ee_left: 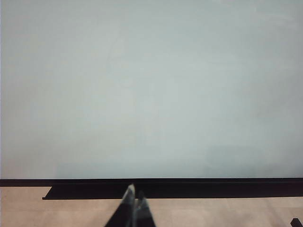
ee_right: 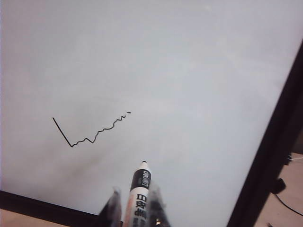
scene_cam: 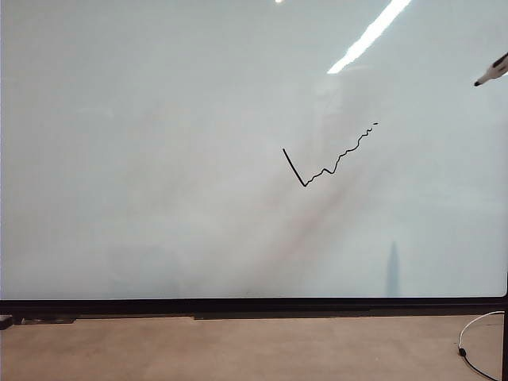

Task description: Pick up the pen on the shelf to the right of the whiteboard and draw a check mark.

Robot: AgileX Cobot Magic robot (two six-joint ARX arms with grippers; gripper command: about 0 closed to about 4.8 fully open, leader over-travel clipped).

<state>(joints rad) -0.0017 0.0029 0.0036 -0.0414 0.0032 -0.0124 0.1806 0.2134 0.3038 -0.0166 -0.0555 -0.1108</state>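
Between my right gripper's (ee_right: 137,208) fingers sits the pen (ee_right: 139,194), clamped, barrel running straight out from the wrist, dark tip forward and aimed at the whiteboard (ee_right: 189,71). Tip is off the surface; a gap shows between it and the board in the right wrist view. In the exterior view only the pen's front end (scene_cam: 492,71) shows at the right edge, well above and to the right of the check mark (scene_cam: 327,159).

From my right wrist the check mark (ee_right: 90,130) lies ahead of the tip and off to one side. Short straight down-stroke, longer wavy up-stroke, a loose dot past its end. Reads to me as drawn; the mark looks finished.

Left gripper (ee_left: 134,201) low in front of the board's black bottom frame (ee_left: 189,182), fingers together, holding nothing. It hangs on the left side, away from the mark; the right arm is the one with the pen and the nearer of the two.

Count: one pen, one whiteboard, one check mark, two grippers. The pen's shelf is not visible in any view.
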